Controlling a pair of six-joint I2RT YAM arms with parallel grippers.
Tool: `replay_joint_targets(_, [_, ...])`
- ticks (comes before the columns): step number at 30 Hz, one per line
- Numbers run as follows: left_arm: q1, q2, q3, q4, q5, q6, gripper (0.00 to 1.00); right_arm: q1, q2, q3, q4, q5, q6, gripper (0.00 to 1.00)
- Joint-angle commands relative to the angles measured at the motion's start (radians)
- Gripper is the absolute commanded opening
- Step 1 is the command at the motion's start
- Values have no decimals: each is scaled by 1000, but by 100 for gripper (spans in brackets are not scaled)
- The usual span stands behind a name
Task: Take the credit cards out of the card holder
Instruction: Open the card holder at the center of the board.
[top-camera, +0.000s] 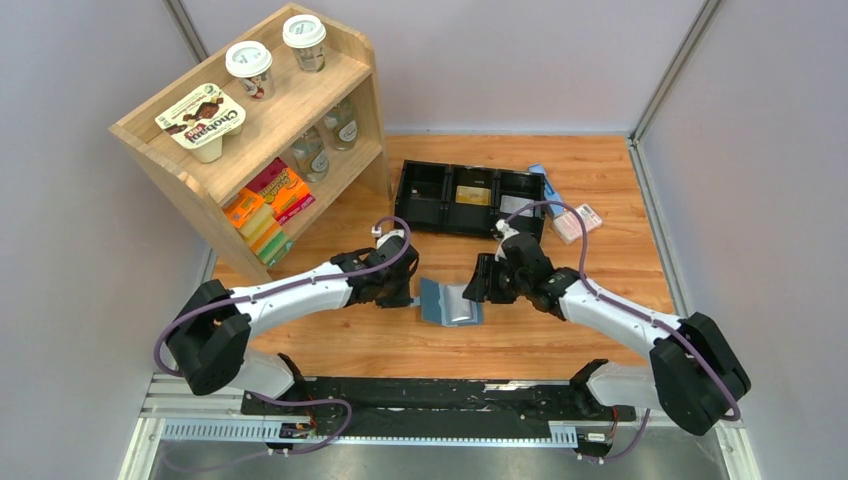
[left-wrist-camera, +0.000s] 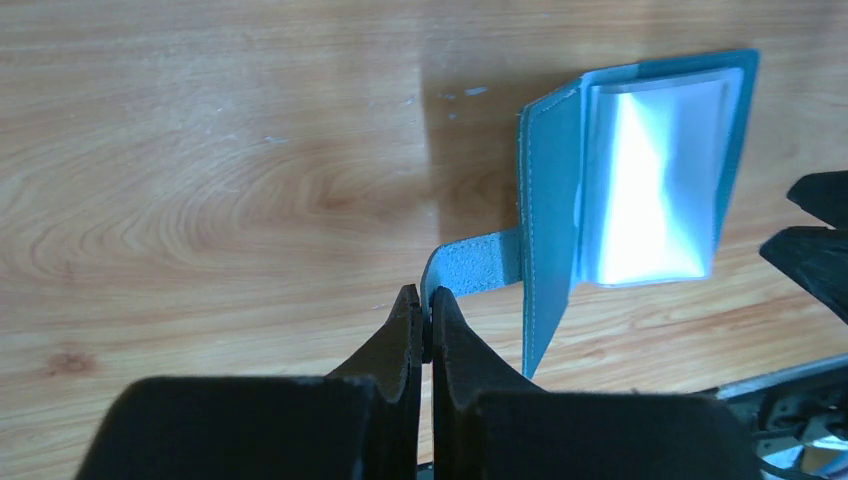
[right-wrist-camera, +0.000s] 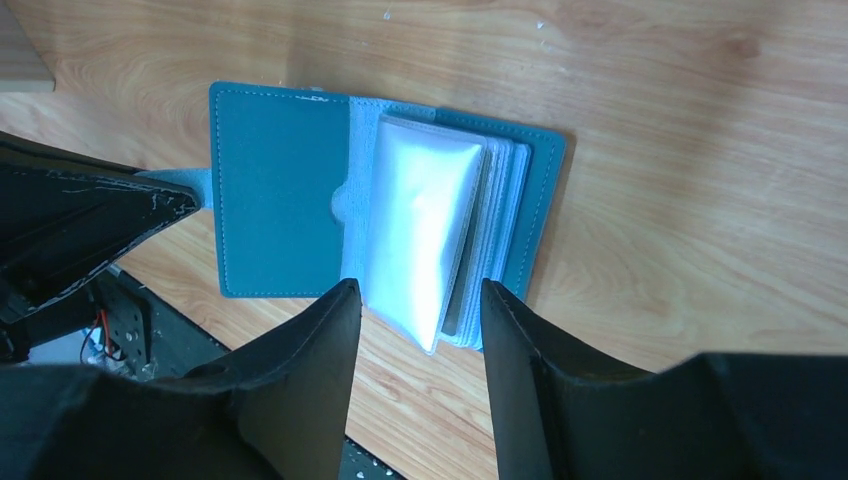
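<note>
Extraction is only starting: I am clamping the left pincer on the tab of the card holder lying open on the surface, the right pincer is hovering part-open at its sleeves, credit cards apparently still inside.

Left arm and right arm share one build: white tubular links between bulky black joints, with a purple cable looping along each. Left gripper and right gripper carry matte black wedge-shaped fingers
</note>
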Motion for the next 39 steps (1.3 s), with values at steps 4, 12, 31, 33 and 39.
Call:
replay_joint_targets(4, [3, 12, -54, -6, -53, -4, 0, -2, 60, 25, 53, -84, 32, 50])
replay_joint_targets(12, [3, 66, -73, 28, -7, 8, 0, -1, 86, 16, 76, -130, 46, 49])
replay_joint_targets(31, [3, 67, -83, 59, 19, -1, 0, 25, 140, 27, 117, -181, 52, 43])
replay_joint_targets(33, [3, 69, -83, 63, 23, -3, 0, 30, 135, 36, 119, -193, 51, 41])
replay_joint_targets(39, [3, 71, -82, 77, 35, -7, 0, 56, 147, 74, 143, -242, 46, 39])
